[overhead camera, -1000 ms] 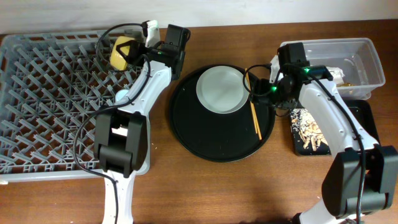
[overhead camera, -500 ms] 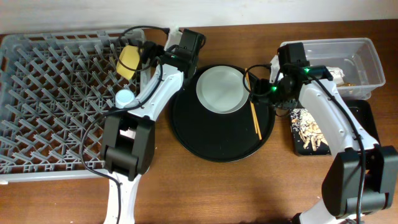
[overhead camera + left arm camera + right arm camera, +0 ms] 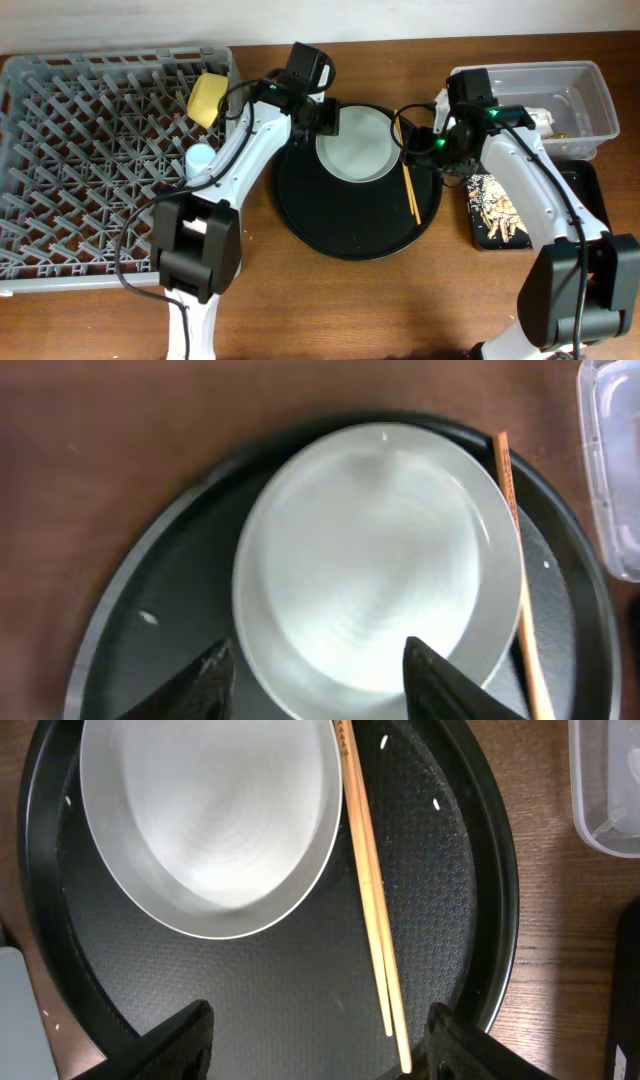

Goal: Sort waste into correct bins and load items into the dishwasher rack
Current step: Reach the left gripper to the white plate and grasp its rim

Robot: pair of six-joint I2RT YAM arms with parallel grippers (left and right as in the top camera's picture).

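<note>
The left gripper point(image 3: 315, 652), jaws spread and empty, sits at the pale plate's point(image 3: 375, 550) far-left rim, farther away than the right gripper point(image 3: 322, 1018), which is parted wide above the chopsticks point(image 3: 368, 900).

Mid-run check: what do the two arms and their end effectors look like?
The left arm and right arm share one build: white link shells between boxy black joint housings, with loose black cables looping alongside. Small green lights glow near the right wrist. The left end effector and right end effector each show two dark, wedge-shaped fingers.
</note>
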